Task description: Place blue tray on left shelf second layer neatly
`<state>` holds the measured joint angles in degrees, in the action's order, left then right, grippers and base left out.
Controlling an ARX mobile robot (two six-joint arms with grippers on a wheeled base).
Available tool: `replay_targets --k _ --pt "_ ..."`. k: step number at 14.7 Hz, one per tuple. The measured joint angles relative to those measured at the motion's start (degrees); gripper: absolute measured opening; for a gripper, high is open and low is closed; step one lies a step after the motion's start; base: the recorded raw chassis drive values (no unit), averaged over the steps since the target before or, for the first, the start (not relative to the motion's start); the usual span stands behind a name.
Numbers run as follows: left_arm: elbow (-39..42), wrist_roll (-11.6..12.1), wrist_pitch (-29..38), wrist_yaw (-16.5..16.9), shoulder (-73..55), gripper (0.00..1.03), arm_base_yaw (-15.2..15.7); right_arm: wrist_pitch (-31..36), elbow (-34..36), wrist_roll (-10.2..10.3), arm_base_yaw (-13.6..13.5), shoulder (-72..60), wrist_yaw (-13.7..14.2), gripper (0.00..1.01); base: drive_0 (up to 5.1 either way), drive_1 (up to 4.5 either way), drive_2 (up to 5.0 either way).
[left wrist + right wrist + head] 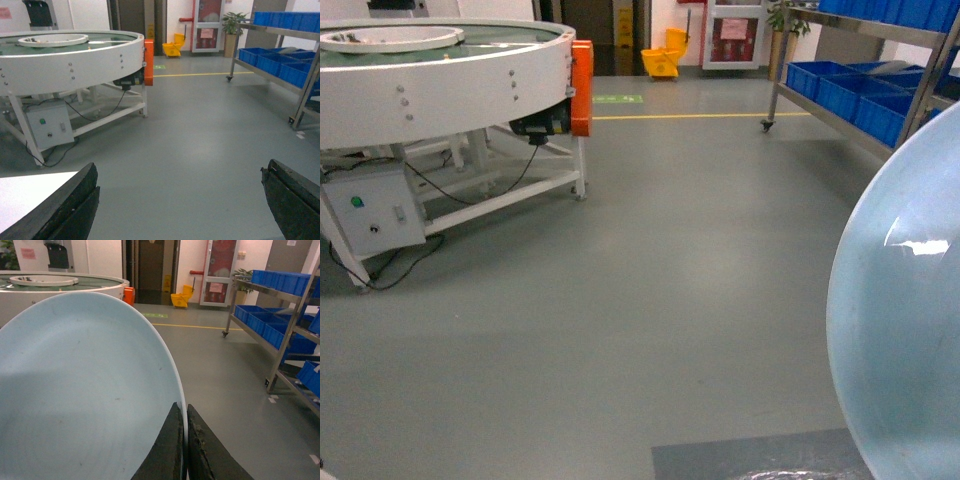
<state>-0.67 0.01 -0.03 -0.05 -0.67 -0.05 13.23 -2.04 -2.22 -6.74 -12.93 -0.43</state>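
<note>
Right gripper: both dark fingers pinched together on the rim of the blue tray; the rim edge runs between the fingertips, no gap showing.
Blue tray: held off the floor, tilted up on edge; fills the left and centre of the right wrist view. In the head view it is the pale, glossy disc cutting in from the right border, with a light glare on its surface.
Tray surface: light blue, faint scuffs and specks, thin raised rim.
Left gripper: fingers spread wide apart, one at each lower corner of the left wrist view; nothing between them, only grey floor behind.
Steel rack: shiny posts and rails, on castors, standing at the right of the room, well apart from the tray; dark blue crates sit on its tiers.
Round conveyor table: white, ring-shaped top, orange guard on its side, grey control box beneath with cables.
Yellow mop bucket: far end, near the doorway.
Floor: grey, yellow line across it at the far end.
White surface corner: visible lower left in the left wrist view, behind the left finger.
</note>
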Motion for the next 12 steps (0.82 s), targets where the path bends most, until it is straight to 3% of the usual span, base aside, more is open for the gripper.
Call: replay_targets --k 9,12 --pt "0.0 0.0 -0.2 0.0 0.0 0.98 0.0 -0.3 0.1 -0.2 0.0 0.0 0.0 0.02 0.0 3.95 -3.9" --pt "0.0 0.0 -0.2 -0.1 0.0 0.98 0.0 -0.2 0.1 -0.2 0.0 0.0 0.0 0.02 2.8 2.25 -5.0"
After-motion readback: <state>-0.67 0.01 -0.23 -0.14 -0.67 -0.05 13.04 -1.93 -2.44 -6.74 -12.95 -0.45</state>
